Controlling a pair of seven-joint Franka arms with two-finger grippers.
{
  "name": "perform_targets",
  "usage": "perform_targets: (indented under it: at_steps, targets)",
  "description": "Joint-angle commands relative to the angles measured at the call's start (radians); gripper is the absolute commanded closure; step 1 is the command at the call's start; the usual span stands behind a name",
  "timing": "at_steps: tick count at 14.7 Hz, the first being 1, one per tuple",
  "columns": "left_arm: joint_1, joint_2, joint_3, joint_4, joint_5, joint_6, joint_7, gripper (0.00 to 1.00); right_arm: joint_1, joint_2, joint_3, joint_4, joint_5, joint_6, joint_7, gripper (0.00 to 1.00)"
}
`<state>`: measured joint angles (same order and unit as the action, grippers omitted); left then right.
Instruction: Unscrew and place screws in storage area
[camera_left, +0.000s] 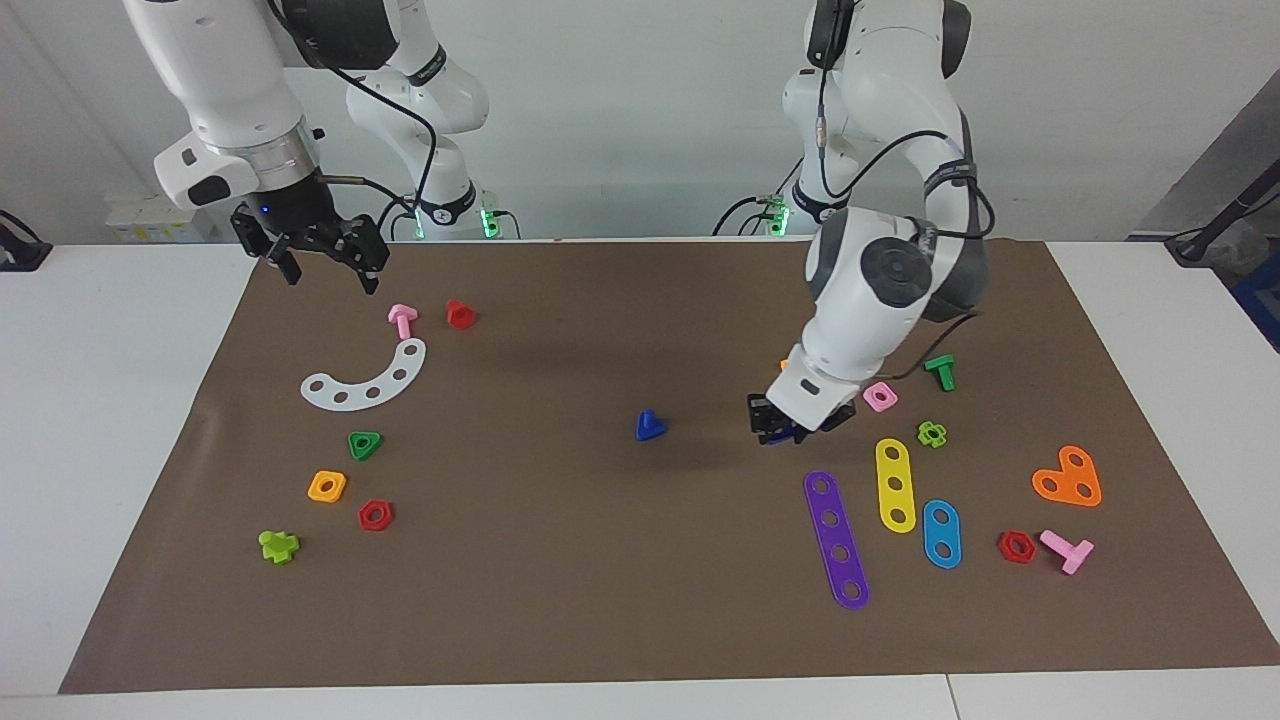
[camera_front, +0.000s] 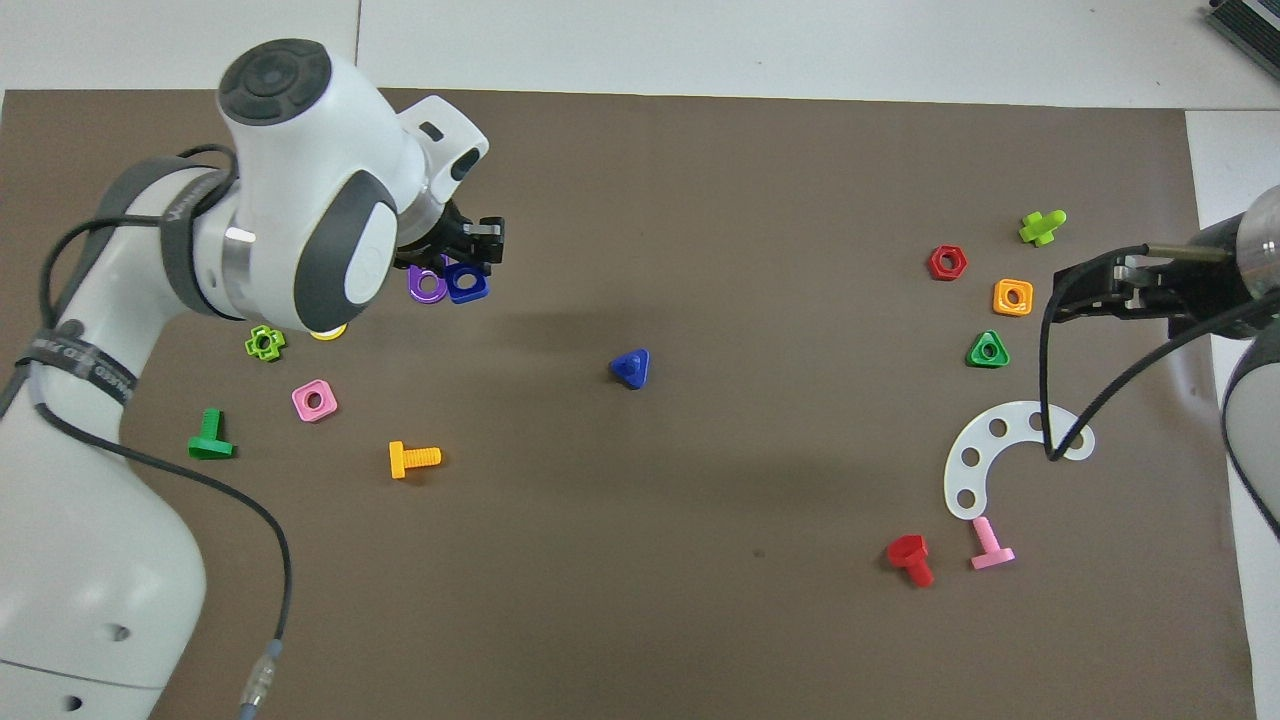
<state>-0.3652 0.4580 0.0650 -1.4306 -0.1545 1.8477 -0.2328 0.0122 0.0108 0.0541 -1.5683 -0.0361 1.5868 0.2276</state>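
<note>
The blue screw (camera_left: 650, 426) stands alone on its triangular head in the middle of the brown mat, and it also shows in the overhead view (camera_front: 631, 367). My left gripper (camera_left: 792, 428) is high over the mat beside the end of the purple strip (camera_left: 836, 540), shut on a blue square nut (camera_front: 466, 283). The storage area is the stretch with the white curved strip (camera_left: 365, 380) and the green nut (camera_left: 365, 445), orange nut (camera_left: 327, 486) and red nut (camera_left: 375, 515). My right gripper (camera_left: 328, 272) hangs open and empty over that end of the mat.
A pink screw (camera_left: 402, 320) and a red screw (camera_left: 460, 314) lie by the white strip. Yellow (camera_left: 895, 485) and blue (camera_left: 941, 533) strips, a pink nut (camera_left: 880, 396), a green screw (camera_left: 941, 371), an orange screw (camera_front: 413, 458) and an orange plate (camera_left: 1068, 478) crowd the left arm's end.
</note>
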Motion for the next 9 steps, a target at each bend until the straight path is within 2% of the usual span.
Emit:
perform_targets:
  at_steps: [1, 4, 7, 8, 9]
  targets:
    - [0.045, -0.097, -0.002, -0.195, -0.011, 0.002, 0.038, 0.9, 0.017, -0.014, 0.003, -0.022, 0.019, 0.04, -0.019, 0.0]
    - [0.057, -0.159, 0.004, -0.361, 0.035, 0.048, 0.035, 0.9, 0.06, -0.032, 0.003, -0.093, 0.021, 0.109, -0.011, 0.01]
    - [0.061, -0.211, 0.006, -0.537, 0.038, 0.242, 0.036, 0.87, 0.135, -0.019, 0.003, -0.131, 0.018, 0.176, 0.057, 0.05]
    - [0.072, -0.219, 0.006, -0.577, 0.038, 0.304, 0.038, 0.78, 0.178, 0.009, 0.003, -0.131, 0.007, 0.202, 0.108, 0.05]
    - [0.077, -0.219, 0.004, -0.585, 0.038, 0.333, 0.039, 0.59, 0.21, 0.03, 0.003, -0.131, 0.001, 0.235, 0.16, 0.05]
